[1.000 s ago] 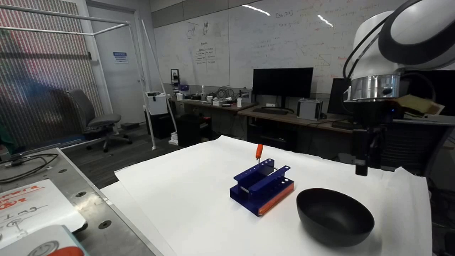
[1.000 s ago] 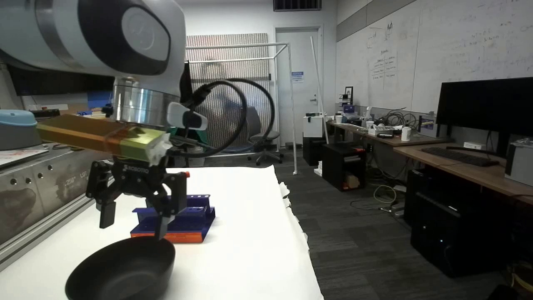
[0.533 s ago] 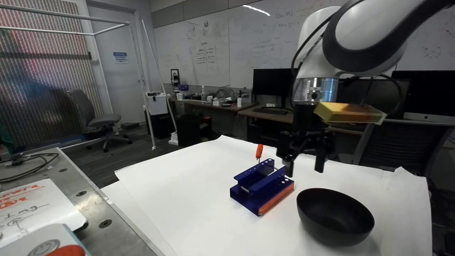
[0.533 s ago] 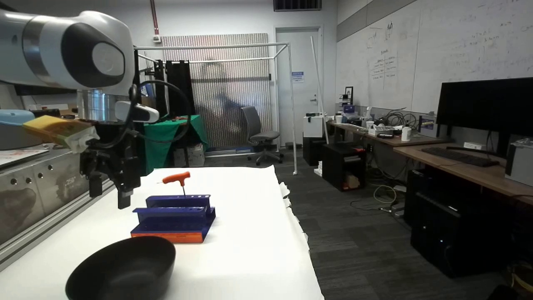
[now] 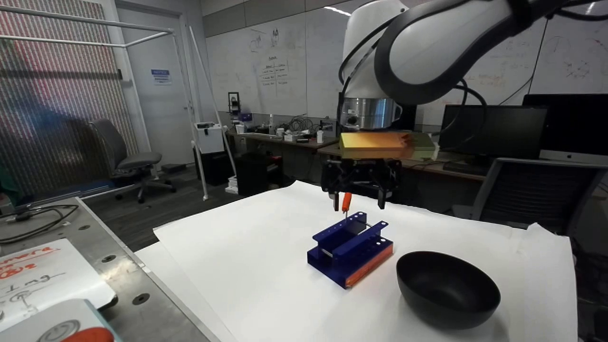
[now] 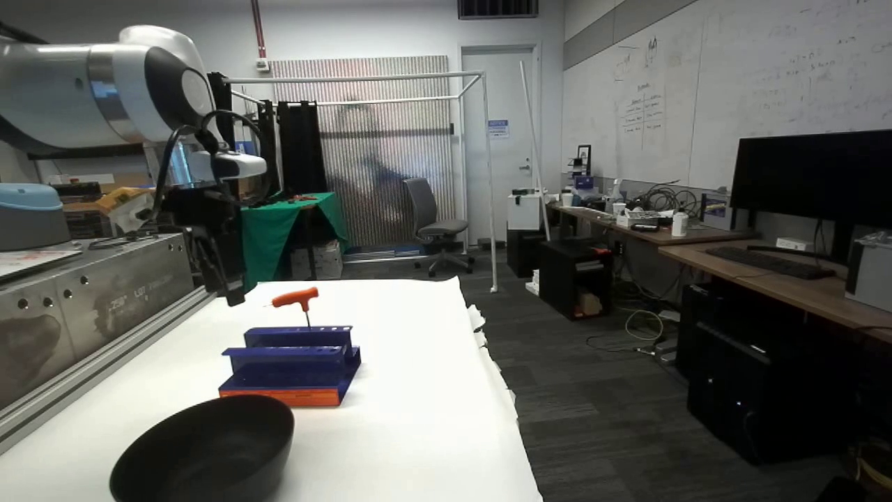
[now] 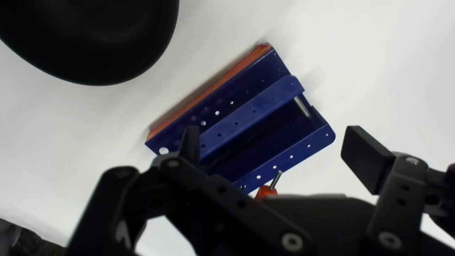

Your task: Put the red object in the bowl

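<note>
Hand [image 5: 359,208] spread, we are hovering near the red tool [image 6: 295,298], which is standing in the blue rack [image 6: 290,364], left of centre in an exterior view; we should be straddling it squarely, lifting straight up, then crossing to the bowl [image 6: 202,446], lower left.

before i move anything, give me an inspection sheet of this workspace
Surface: white covering, rumpled along an edge
Job's things: red-handled tool stands handle-up, shaft meeting a rail of the blue rack; black bowl sits apart from the rack
Clutter: written-on sheet on the metal bench
Gripper: open, raised, not touching the tool
Cables: black cables lie on that bench; more loop beside the robot arm
Surroundings: whiteboard, monitor, office chair
</note>
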{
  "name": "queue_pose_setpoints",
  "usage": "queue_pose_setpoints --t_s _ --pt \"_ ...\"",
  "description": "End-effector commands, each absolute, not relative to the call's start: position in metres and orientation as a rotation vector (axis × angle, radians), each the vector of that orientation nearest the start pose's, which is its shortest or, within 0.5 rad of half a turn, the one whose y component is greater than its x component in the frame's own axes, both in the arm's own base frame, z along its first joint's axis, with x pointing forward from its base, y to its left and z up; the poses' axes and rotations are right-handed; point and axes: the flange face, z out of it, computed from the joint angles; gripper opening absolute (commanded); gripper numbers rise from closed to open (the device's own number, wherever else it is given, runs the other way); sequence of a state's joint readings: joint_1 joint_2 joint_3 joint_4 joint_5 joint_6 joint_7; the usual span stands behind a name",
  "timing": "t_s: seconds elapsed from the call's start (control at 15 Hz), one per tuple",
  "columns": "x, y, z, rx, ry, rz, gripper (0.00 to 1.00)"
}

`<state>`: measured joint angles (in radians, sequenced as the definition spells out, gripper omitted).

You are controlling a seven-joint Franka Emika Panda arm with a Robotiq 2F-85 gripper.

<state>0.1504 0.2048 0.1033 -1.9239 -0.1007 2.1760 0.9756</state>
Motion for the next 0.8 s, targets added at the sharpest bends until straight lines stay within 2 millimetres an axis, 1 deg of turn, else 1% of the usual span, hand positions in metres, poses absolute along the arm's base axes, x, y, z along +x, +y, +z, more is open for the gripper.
queue_pose_setpoints --t_s 0.0,0.27,0.47,0.53,0.6,0.73 --pt "0.629 0.137 0.391 -2.988 1.181 -0.13 1.0" --pt "0.662 0.111 0.371 -2.954 1.221 -0.122 1.0" --pt "0.676 0.097 0.351 -2.963 1.246 -0.117 1.0" --pt "0.68 0.093 0.347 -2.962 1.252 -0.115 0.75" --pt "0.682 0.091 0.343 -2.966 1.258 -0.111 0.74" --pt "0.684 0.09 0.34 -2.971 1.264 -0.116 0.58"
